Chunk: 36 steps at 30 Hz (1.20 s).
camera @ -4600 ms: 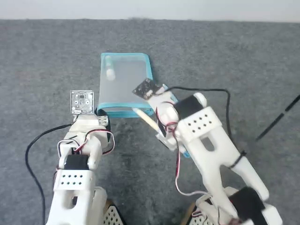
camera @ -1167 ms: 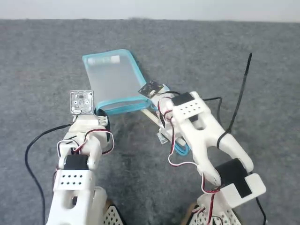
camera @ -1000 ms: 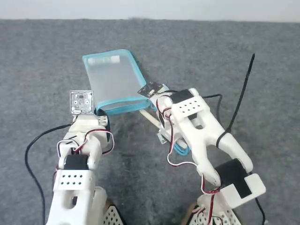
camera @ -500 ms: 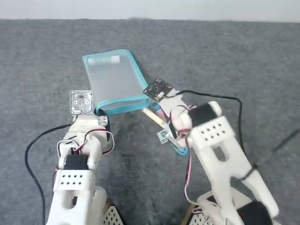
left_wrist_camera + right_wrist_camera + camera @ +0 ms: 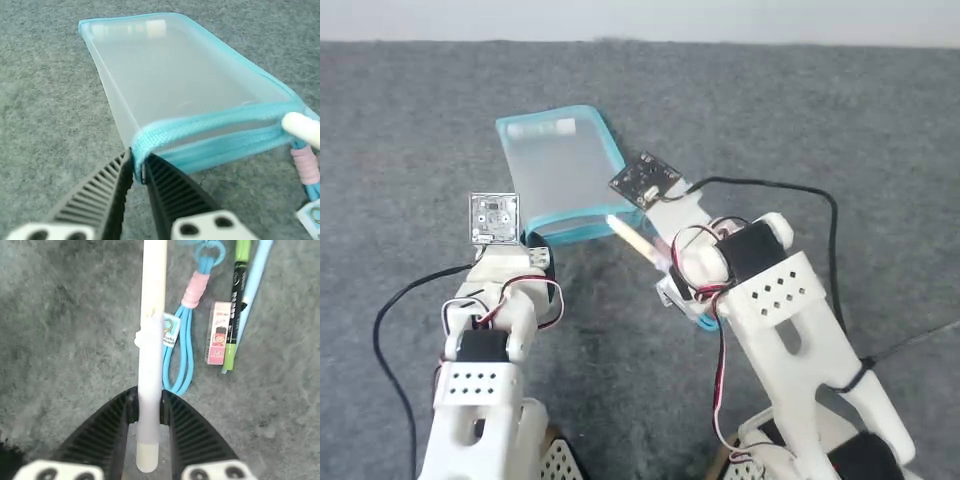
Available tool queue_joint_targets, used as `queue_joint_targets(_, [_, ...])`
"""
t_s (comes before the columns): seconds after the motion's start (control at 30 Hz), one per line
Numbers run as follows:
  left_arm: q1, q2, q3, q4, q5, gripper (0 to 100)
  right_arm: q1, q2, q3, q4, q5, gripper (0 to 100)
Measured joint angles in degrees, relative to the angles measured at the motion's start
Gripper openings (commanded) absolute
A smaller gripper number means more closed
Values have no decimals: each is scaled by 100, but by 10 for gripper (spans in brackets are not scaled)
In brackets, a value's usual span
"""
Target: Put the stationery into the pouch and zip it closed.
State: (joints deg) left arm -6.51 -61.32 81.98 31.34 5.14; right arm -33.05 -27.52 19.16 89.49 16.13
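The right end effector (image 5: 149, 399) is clamped on a white pen (image 5: 152, 315) near its back end, so the long free length points ahead of the jaws. Judging by that, the step in hand is feeding the pen into the pouch (image 5: 565, 170). The pen's tip sits just beside the near, zip-edged end of the pouch, at the corner away from the left end effector (image 5: 137, 167), which is pinched shut on the other corner of that teal edge and anchors it. To do this well, the tip probably needs to shift toward the middle of the mouth and enter along the pouch's length, since a tip that meets the zip tape would likely swing the pouch about its held corner. How far the mouth gapes cannot be told. The right arm reaches forward over the table (image 5: 840, 110), its wrist angled toward the pouch. Beneath it lie a blue cord (image 5: 190, 365), a pink eraser (image 5: 218, 332), a green pen (image 5: 235, 300) and a pale blue pen (image 5: 255, 285), all outside the pouch. The left arm stretches straight ahead, close to the table.
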Motion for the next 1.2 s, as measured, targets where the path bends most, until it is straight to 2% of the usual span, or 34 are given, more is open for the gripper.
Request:
queue_joint_targets(0.47, [0,0,0,0,0,12,0,782,-580,0,-88,6])
queue_joint_targets(0.63, [0,0,0,0,0,12,-9,1468,-1073,0,-141,6])
queue_joint_targets(0.83, [18,0,0,0,0,12,-9,2892,-2066,-387,-826,6])
queue_joint_targets(1.07, [35,0,0,0,0,12,-79,4774,-3956,-589,-2189,6])
queue_joint_targets(1.2, [44,0,0,-9,0,12,-88,5345,-4853,-809,-2831,19])
